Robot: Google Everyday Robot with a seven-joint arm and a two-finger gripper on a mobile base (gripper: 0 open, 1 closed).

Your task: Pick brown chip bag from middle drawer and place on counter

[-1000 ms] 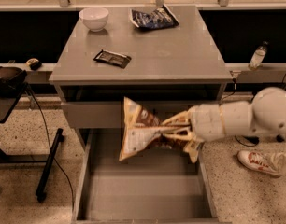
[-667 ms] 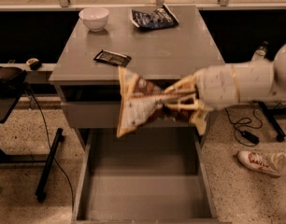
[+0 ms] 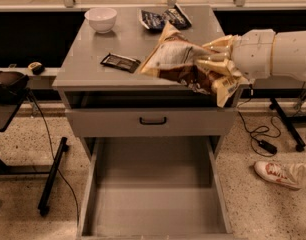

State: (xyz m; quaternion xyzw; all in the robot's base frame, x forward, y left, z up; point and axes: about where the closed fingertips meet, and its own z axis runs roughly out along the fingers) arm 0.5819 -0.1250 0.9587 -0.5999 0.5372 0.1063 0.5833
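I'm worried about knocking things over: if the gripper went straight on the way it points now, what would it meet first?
The gripper, shut on the brown chip bag over the counter, points left. The dark wrapper lies first in that line, though the gripper may pass above it.

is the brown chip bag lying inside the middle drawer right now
No, the pincer, at the right front of the counter, grips the brown chip bag above it, clear of the open middle drawer.

brown chip bag (image 3: 183, 64) in hand (image 3: 214, 60), over counter (image 3: 93, 59)
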